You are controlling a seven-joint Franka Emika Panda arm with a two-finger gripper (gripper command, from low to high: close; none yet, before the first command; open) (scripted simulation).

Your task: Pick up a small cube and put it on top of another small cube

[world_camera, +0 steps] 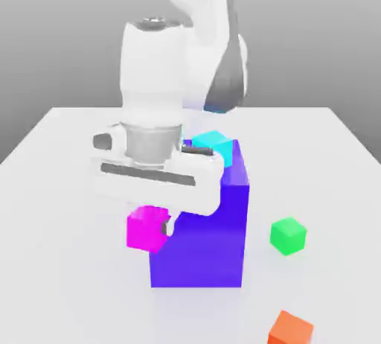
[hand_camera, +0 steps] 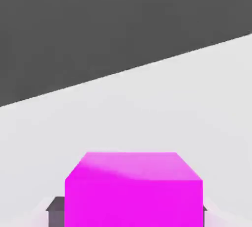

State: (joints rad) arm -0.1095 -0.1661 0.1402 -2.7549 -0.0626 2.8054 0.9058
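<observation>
I watch the arm and worktop from slightly above, at a distance; my hand view looks closely past the claw, sharing the magenta cube.

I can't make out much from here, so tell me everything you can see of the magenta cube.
The magenta cube is small, plain and evenly coloured, with flat faces, crisp edges and no markings; the material can't be told. It sits between the two fingers of the hand, which touch it on opposite sides. In the exterior view it appears below the hand, overlapping the big blue block's left edge.
</observation>
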